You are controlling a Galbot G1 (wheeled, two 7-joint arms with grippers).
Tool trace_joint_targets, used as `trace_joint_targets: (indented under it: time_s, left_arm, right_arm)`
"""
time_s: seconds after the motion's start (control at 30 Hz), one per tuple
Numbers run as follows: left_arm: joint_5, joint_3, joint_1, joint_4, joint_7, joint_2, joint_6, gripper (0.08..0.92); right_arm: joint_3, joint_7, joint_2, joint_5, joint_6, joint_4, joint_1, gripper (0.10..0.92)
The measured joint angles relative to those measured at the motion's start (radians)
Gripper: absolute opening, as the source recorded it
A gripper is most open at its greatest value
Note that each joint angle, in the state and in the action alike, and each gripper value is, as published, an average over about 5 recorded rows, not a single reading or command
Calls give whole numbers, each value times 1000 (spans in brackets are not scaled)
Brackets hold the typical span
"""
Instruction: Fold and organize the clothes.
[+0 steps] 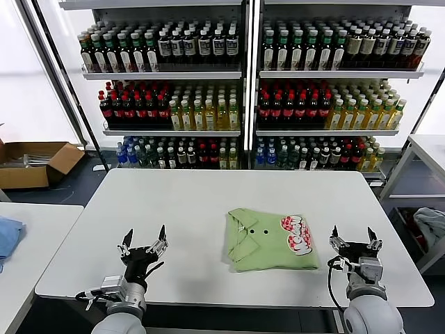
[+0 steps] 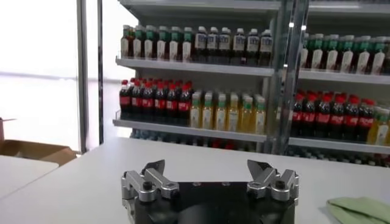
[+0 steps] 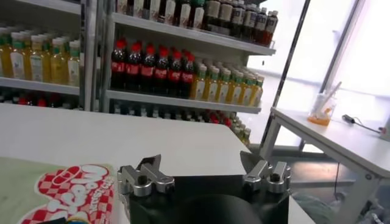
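Two tall shelving units (image 1: 243,83) fill the back, packed with rows of bottles (image 1: 167,108), dark, red-capped, yellow and green. Before them stands a white table (image 1: 174,209), smooth, flat, with rounded corners. A second white table (image 1: 31,250) sits off to the robot's left with a blue cloth (image 1: 8,236) on its edge, and an open cardboard box (image 1: 35,163) lies on the floor beyond.

On the main table, right of centre and toward the near edge, lies the shirt (image 1: 268,240): light green, soft, folded into a rough rectangle, collar to the left, two small dark buttons, red-and-white print at the right end.

Left gripper (image 1: 144,246) hovers over the near left part of the table, its metal fingers spread wide, holding nothing. Right gripper (image 1: 354,245) hangs just beside the shirt's right edge, likewise spread and empty, apart from the cloth.
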State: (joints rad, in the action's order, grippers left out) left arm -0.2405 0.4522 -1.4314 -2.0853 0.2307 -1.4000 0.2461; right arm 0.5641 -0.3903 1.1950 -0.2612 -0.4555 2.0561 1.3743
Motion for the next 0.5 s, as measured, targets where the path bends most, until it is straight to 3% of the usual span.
trace_joint_targets:
  time_s: [0.5]
  left_arm:
    - [9, 9, 1, -22, -5, -16, -18, 823]
  right_arm:
    - [11, 5, -8, 8, 8, 44, 57, 823]
